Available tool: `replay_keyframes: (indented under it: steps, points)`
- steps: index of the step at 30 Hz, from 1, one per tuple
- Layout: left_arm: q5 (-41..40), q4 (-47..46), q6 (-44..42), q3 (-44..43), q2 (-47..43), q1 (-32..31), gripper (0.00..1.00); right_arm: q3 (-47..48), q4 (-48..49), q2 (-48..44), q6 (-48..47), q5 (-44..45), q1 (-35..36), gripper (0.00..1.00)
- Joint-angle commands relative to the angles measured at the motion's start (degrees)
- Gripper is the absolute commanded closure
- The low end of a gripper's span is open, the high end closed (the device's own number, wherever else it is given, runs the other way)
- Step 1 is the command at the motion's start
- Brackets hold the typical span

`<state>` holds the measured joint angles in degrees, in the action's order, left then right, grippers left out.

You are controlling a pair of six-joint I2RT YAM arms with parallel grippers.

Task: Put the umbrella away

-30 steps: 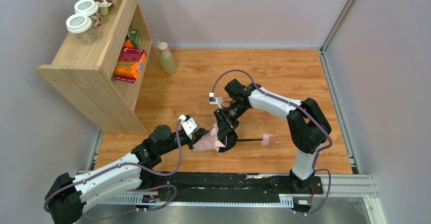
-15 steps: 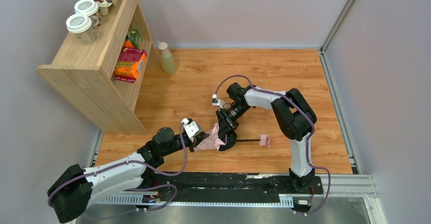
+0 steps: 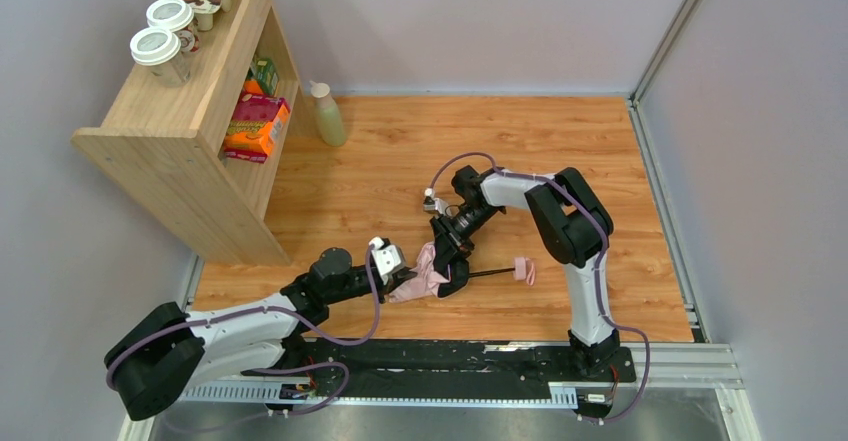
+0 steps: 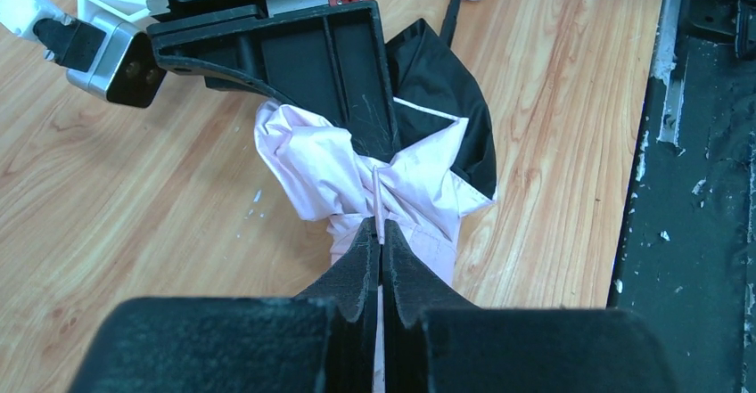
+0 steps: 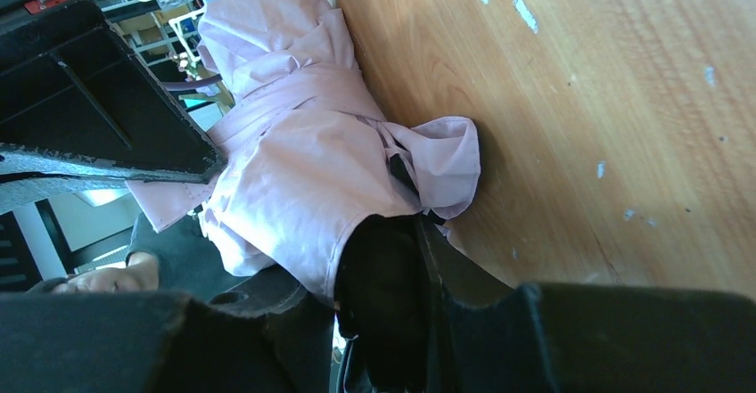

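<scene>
The umbrella [image 3: 424,275] lies on the wooden table near its front edge. Its pale pink canopy is bunched, and a thin black shaft [image 3: 488,276] leads right to the small pink handle [image 3: 523,271]. My left gripper [image 3: 405,280] comes in from the left, shut on a thin pink strip of the canopy [image 4: 312,166], which sits pinched between the fingertips of the left gripper [image 4: 382,233]. My right gripper [image 3: 450,269] reaches down from behind and grips the bundle [image 5: 294,161] across its width. The right gripper's fingers [image 5: 267,297] are pressed into pink fabric and black lining [image 4: 446,90].
A wooden shelf unit [image 3: 190,121] stands at the back left with lidded cups [image 3: 160,53] on top and boxes [image 3: 255,126] inside. A pale green bottle [image 3: 327,114] stands next to it. A black rail [image 3: 450,356] runs along the near edge. Grey walls enclose the table.
My left arm has moved down and the pink bundle has come down with it. The right arm's elbow has folded inward to the left. Both grips have held.
</scene>
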<state>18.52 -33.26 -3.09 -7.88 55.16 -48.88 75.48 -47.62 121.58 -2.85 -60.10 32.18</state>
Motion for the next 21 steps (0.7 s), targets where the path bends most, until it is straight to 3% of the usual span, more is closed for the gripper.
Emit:
replay_keyframes:
  steps: [1, 9, 21]
  points:
    - [11.2, -11.7, -0.1, -2.3, -0.8, -2.1, 1.00, 3.3, 4.7, 2.5, 1.0, 15.0, -3.0, 1.00]
    - [7.8, -3.2, -5.3, -4.6, 3.4, -6.6, 1.00, 5.5, 4.5, 3.0, 1.9, 13.4, -3.0, 1.00]
    - [3.6, 6.3, -11.8, -8.8, 8.9, -10.9, 1.00, 13.5, -4.0, 8.7, -3.6, 12.0, -3.3, 1.00]
